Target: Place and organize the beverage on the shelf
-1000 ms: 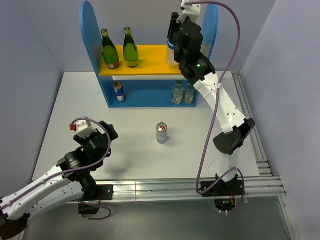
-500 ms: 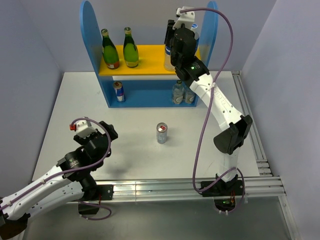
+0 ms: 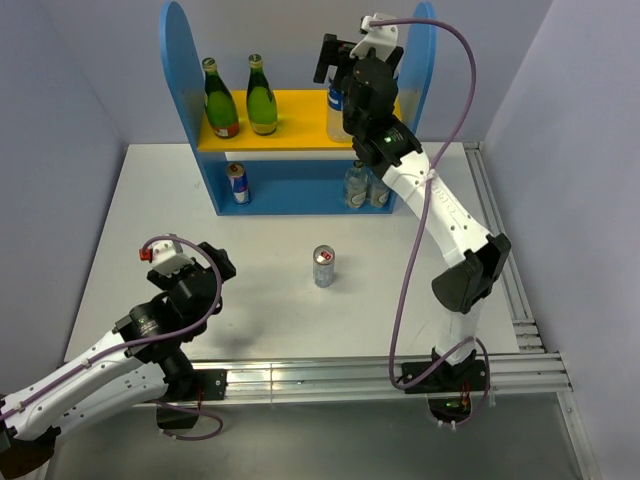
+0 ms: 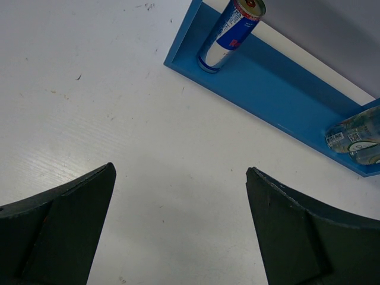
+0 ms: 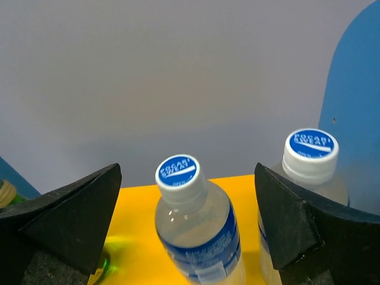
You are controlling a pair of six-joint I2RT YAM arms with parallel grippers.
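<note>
The blue shelf (image 3: 178, 60) holds two green glass bottles (image 3: 219, 100) on the left of its yellow-orange upper board (image 3: 300, 105). At the board's right end, my right gripper (image 3: 340, 70) stands open around a blue-capped water bottle (image 5: 199, 231), its fingers apart from the bottle's sides. A second water bottle (image 5: 309, 160) stands beside it by the blue side panel. One blue-and-silver can (image 3: 237, 183) stands on the lower tier. Another can (image 3: 323, 266) stands on the table. My left gripper (image 4: 180, 170) is open and empty, low over the table at the near left.
Two clear bottles (image 3: 366, 186) stand at the right end of the lower tier, also seen in the left wrist view as clear bottles (image 4: 356, 136). Grey walls close in the table on both sides. A metal rail (image 3: 500, 270) runs along the right edge.
My right gripper has opened and let go of the water bottle, which now stands on the upper board. The left arm has not moved.
</note>
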